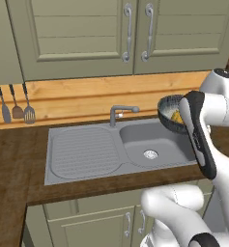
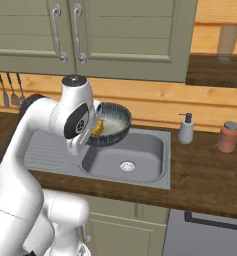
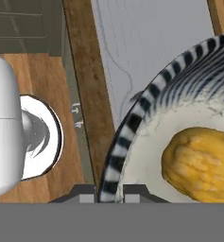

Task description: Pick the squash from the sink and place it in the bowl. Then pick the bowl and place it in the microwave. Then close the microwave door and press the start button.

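Note:
The dark blue-grey striped bowl hangs tilted in the air above the right side of the sink. My gripper is shut on the bowl's rim, which runs between the two finger tips in the hand view. Inside the bowl lies the lumpy yellow-orange squash, resting on the pale speckled inner surface. My forearm covers the bowl's right part in the left base view. The microwave and its door are out of view.
A grey faucet stands behind the basin, with the ribbed drainboard to its left. Utensils hang on the wall at far left. A soap dispenser and a brown jar stand on the counter right of the sink. Wall cabinets hang overhead.

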Robot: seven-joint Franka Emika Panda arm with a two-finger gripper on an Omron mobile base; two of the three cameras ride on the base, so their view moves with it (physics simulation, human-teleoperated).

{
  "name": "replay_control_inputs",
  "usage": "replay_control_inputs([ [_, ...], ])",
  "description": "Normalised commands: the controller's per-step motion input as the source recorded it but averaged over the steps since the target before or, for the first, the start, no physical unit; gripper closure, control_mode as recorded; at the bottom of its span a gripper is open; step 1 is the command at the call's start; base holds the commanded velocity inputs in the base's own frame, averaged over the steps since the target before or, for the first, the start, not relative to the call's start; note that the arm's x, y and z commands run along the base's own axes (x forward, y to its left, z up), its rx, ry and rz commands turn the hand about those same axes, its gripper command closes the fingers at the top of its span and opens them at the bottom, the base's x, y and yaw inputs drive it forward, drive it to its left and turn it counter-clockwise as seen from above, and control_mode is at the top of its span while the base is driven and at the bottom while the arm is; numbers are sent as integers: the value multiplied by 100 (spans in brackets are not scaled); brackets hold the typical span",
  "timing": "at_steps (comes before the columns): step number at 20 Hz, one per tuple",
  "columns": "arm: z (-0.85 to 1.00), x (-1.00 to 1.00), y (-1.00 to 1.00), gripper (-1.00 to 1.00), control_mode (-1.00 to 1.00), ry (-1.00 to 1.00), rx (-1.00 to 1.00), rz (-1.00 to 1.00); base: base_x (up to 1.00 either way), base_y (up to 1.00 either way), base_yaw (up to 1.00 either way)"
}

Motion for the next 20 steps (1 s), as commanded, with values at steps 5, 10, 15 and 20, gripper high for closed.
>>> replay_control_inputs([
  [5,21,-29,52,100,-100,-2,-12,17,0,0,0],
  [10,42,-43,16,100,-100,-7,-8,10,0,0,0],
  [15,7,-14,1,100,100,-2,-1,2,-72,-10,4],
  [20,0,0,0,100,100,0,0,0,-60,-52,-11],
])
